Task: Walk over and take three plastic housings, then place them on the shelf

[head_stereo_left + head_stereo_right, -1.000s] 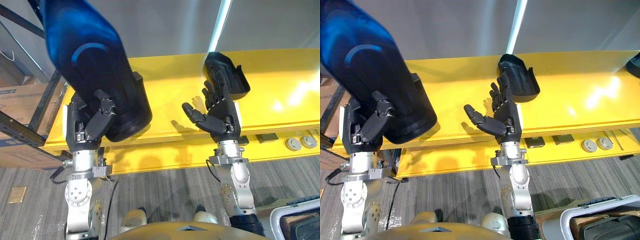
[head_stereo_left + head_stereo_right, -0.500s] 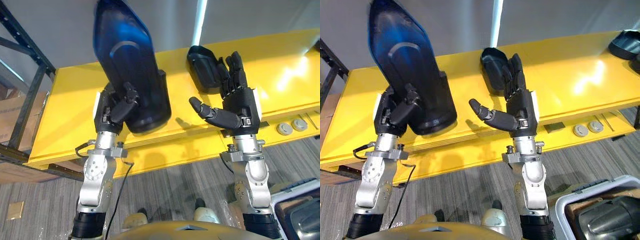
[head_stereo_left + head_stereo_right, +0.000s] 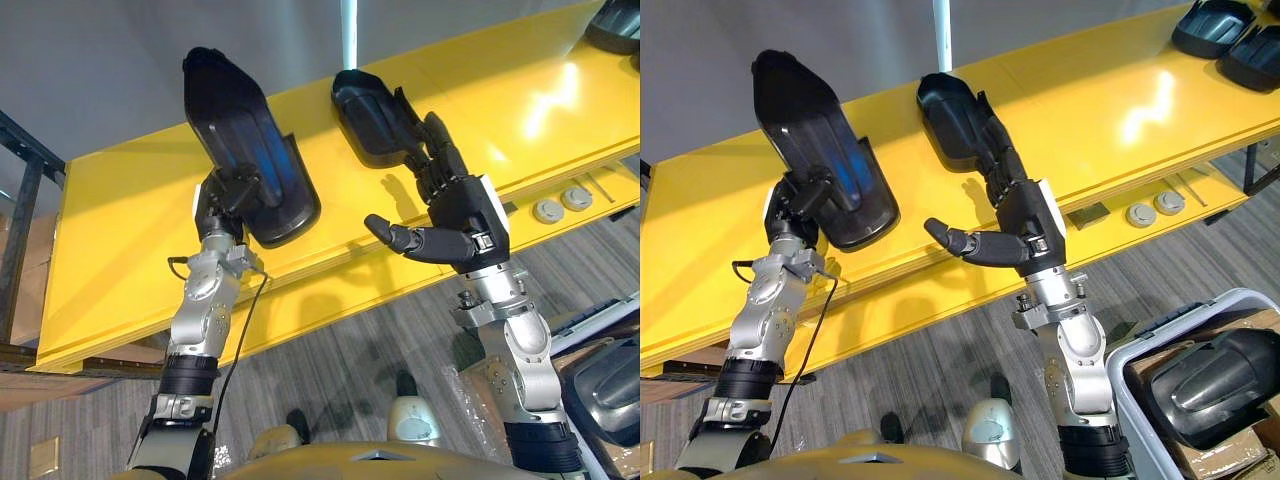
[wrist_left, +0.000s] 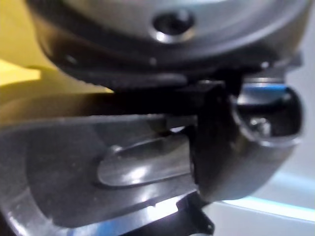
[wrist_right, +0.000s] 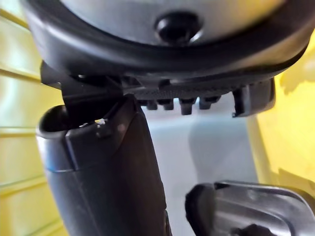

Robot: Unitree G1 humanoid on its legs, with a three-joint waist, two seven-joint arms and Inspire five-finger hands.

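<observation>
- Plastic housing, a dark, long shell, is in the left hand: the fingers are curled round its lower part and the thumb lies on its face.
- It stands nearly upright, tilted a bit, with its upper end well above the yellow shelf. I cannot tell whether its lower end touches the shelf.
- The left wrist view shows the same shell close up against the thumb.
- A second housing lies hollow side up on the shelf top, to the right of the held one and apart from it.
- The right hand holds nothing: fingers straight, thumb spread out to the side, palm turned toward the left arm.
- Its fingertips reach the near edge of the second housing. Contact cannot be told.
- Two more housings sit at the far right end of the shelf top, close together.
- Two round silver discs sit on the lower ledge at the front of the shelf, to the right of the right hand.
- A grey bin stands on the carpeted floor by the right arm, with another dark housing in it.
</observation>
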